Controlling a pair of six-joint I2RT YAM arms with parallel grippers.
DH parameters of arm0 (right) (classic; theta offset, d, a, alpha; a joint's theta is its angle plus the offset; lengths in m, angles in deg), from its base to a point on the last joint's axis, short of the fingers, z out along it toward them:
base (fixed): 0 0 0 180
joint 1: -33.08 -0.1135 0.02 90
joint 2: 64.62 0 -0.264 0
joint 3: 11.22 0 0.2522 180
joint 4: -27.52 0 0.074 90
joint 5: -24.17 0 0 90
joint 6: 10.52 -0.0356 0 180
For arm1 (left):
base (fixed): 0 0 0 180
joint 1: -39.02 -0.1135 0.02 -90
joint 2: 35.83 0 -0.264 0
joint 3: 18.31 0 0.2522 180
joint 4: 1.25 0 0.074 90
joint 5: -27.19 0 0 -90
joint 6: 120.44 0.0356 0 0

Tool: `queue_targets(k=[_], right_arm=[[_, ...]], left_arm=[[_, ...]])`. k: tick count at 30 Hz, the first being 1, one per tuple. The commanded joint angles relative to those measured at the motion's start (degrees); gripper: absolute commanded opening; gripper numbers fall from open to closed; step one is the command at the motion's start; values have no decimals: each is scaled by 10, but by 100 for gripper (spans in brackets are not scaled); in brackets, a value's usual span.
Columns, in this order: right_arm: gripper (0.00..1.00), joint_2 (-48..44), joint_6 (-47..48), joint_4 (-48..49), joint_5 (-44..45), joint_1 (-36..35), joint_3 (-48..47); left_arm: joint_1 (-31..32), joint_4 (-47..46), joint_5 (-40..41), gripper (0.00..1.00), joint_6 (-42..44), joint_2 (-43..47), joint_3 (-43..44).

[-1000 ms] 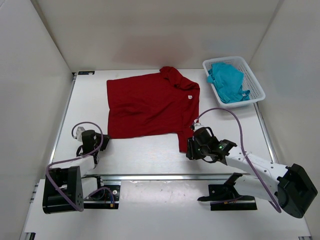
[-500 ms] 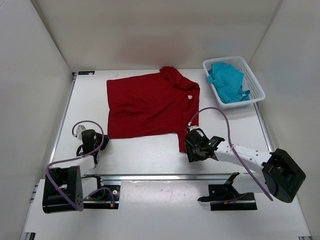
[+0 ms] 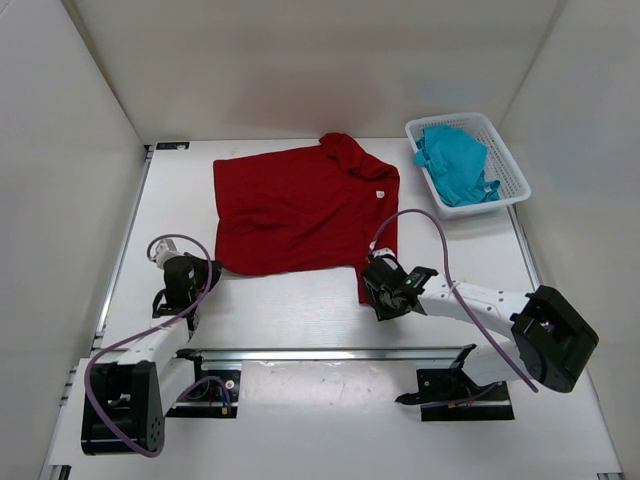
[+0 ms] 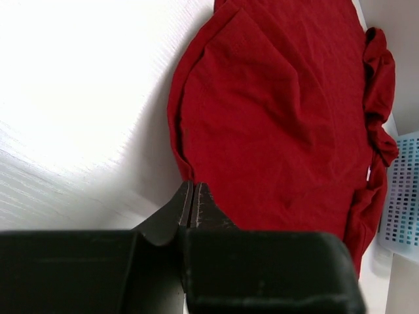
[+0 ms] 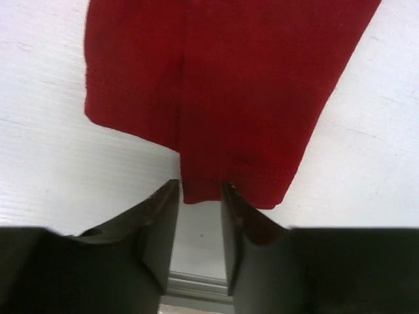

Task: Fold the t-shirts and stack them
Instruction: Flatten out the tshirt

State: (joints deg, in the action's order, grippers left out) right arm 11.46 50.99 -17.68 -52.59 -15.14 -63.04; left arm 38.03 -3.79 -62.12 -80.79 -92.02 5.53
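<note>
White table (image 3: 290, 310), dark red cloth t-shirt (image 3: 300, 210) before us.
Left gripper (image 4: 193, 188) shut at its near corner; right gripper (image 5: 200, 188) open around its hem.

Your left gripper (image 4: 193, 188) and right gripper (image 5: 200, 186) are black. Each arm (image 3: 480, 297) has white links, black joints and a looping purple cable (image 3: 415, 214).

White table (image 3: 290, 305): dark red t-shirt (image 3: 300, 210), mesh basket (image 3: 512, 165).

Red shirt (image 4: 275, 118) cropped at top edge beyond the jaws in both wrist views. Cloth pinched in closed left gripper (image 4: 194, 188): not discernible. Basket (image 4: 402, 196) clipped right of the jaws.
</note>
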Motion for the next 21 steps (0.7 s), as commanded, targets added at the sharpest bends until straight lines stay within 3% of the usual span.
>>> queue_targets(k=[1,11,16,21], right_arm=[[29,4,-2,11,14,8,9],[0,7,-6,-2,14,8,5],[0,-86,-3,-47,-9,24,-41],[0,-199,26,-62,-87,75,-121]], left_arm=[[2,8,-9,0,12,0,5],[32,21,-15,0,17,7,19],[71,58,-26,0,48,4,63],[101,141,-65,0,110,-31,204]])
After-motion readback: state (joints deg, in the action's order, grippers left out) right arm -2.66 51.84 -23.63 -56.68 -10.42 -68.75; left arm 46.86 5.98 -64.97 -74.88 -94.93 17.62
